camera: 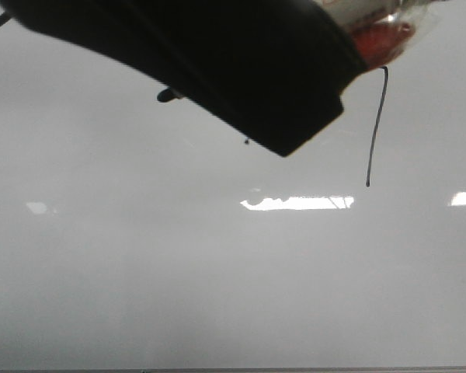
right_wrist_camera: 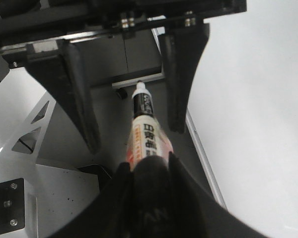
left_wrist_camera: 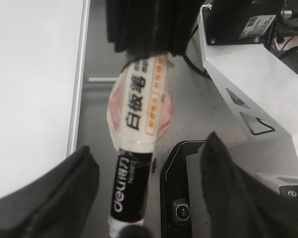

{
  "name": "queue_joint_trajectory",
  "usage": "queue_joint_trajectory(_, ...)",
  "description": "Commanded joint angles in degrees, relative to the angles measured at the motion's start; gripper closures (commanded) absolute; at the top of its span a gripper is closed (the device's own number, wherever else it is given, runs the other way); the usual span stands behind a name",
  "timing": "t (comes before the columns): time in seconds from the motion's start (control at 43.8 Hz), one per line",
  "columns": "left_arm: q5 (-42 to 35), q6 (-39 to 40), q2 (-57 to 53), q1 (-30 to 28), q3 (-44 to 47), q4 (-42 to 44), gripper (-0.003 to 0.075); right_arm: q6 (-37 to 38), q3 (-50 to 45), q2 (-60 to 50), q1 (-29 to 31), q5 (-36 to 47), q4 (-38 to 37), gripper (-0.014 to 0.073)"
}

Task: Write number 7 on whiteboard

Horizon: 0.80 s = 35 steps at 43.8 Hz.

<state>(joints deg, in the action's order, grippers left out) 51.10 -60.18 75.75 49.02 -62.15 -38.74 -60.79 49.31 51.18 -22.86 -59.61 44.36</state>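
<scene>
On the whiteboard (camera: 217, 272), toward two o'clock, the number 7 (camera: 377, 128) shows its downstroke, so writing seems nearly done; the right tool (right_wrist_camera: 149, 168) pinches the marker (right_wrist_camera: 145, 131), while the left tool (left_wrist_camera: 149, 163) is spread.

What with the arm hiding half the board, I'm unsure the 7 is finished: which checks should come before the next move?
1. Right gripper shut on the marker: ok.
2. Left gripper open, its fingers either side of the marker's far end: ok.
3. Number 7 downstroke drawn on the whiteboard: ok.
4. Top bar of the 7: cannot tell, hidden by the dark arm.
5. Marker uncapped: ok.
</scene>
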Motion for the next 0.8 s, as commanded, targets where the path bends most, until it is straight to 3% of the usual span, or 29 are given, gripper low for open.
queue_joint_trajectory(0.0, -1.3, -0.1, -1.4, 0.3, -1.9, -2.0, 0.0433, -0.6, 1.9, -0.5, 0.0, 1.9, 3.7, 0.0661)
queue_joint_trajectory(0.205, -1.4, -0.1, -1.4, 0.3, -1.9, -1.3, 0.063, -0.6, 1.9, -0.5, 0.0, 1.9, 3.7, 0.0661)
queue_joint_trajectory(0.319, -1.4, -0.1, -1.4, 0.2, -1.9, -1.2, 0.0685, -0.6, 1.9, -0.5, 0.0, 2.0, 3.7, 0.0635)
queue_joint_trajectory(0.388, -1.5, 0.5, -1.4, 0.1, -1.9, -0.6, 0.0693, -0.6, 1.9, -0.5, 0.0, 2.0, 3.7, 0.0547)
queue_joint_trajectory(0.456, -1.8, 3.1, -1.5, 0.1, -2.0, 2.4, 0.0693, -0.6, 1.9, -0.5, 0.0, 2.0, 3.6, 0.0394)
queue_joint_trajectory(0.57, -2.2, 13.3, -1.9, 0.1, -2.9, 12.4, 0.0693, -0.5, 1.9, -0.5, 0.6, 3.0, 1.9, 0.01)
queue_joint_trajectory(0.639, -2.1, 21.5, -2.4, 0.1, -3.7, 20.6, 0.0693, 0.9, 1.9, -1.2, 1.8, 4.5, 0.2, -0.0007)
queue_joint_trajectory(0.776, -0.9, 39.0, -4.5, 0.1, -3.8, 39.4, 0.0693, 4.3, 1.9, -1.3, 5.6, 6.8, -0.3, -0.0029)
